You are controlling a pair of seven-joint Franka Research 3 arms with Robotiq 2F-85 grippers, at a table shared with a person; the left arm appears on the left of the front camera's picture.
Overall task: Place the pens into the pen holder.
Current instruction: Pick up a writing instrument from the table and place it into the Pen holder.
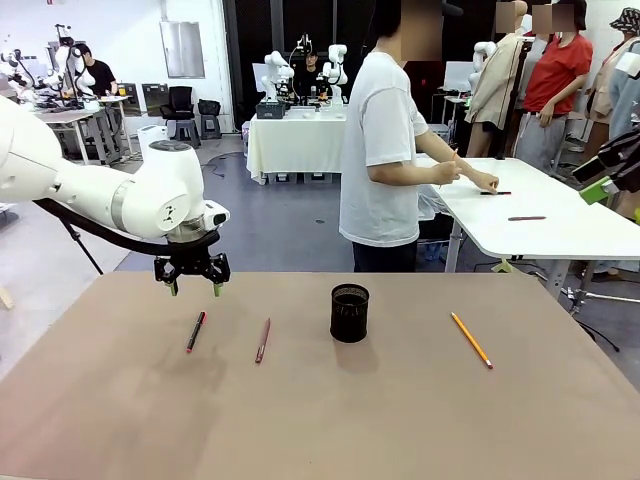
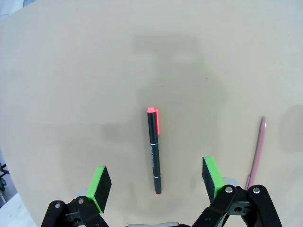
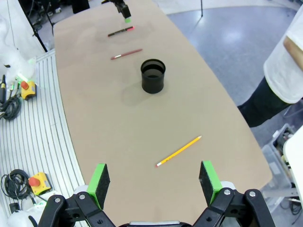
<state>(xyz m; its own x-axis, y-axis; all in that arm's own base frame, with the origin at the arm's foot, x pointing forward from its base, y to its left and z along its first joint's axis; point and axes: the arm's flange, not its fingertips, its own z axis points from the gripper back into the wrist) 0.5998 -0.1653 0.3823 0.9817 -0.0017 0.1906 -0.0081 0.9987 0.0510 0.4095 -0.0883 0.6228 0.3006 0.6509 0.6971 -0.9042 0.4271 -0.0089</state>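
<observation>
Now the left gripper (image 1: 192, 288) hangs over the brown table (image 1: 400, 420) with its fingers pointing down and its green pads spread wide, holding nothing. Directly below it, on the line between the two pads in the left wrist view, lies the black pen (image 2: 153, 149), flat on the table with its red cap at the end away from the gripper. The pads appear to be clear of both pen and table, though the height of the gap is hard to judge. Just outside the gripper's right-hand finger lies the reddish-brown pen (image 1: 262, 340), near the black pen, roughly parallel to it and not touching it. Farther off on that same side, beyond the reddish-brown pen, the black mesh pen holder (image 1: 349, 312) stands upright on the table.

Meanwhile the right gripper (image 3: 155, 177) is held high above its end of the table, also spread wide and holding nothing. The yellow-orange pencil (image 3: 179, 151) lies flat on the table just ahead of it, slanted across the space between its two fingers. The pen holder stands well beyond the pencil, and past it lie the other two pens, with the left gripper over the farthest one. All three pens are outside the holder.
</observation>
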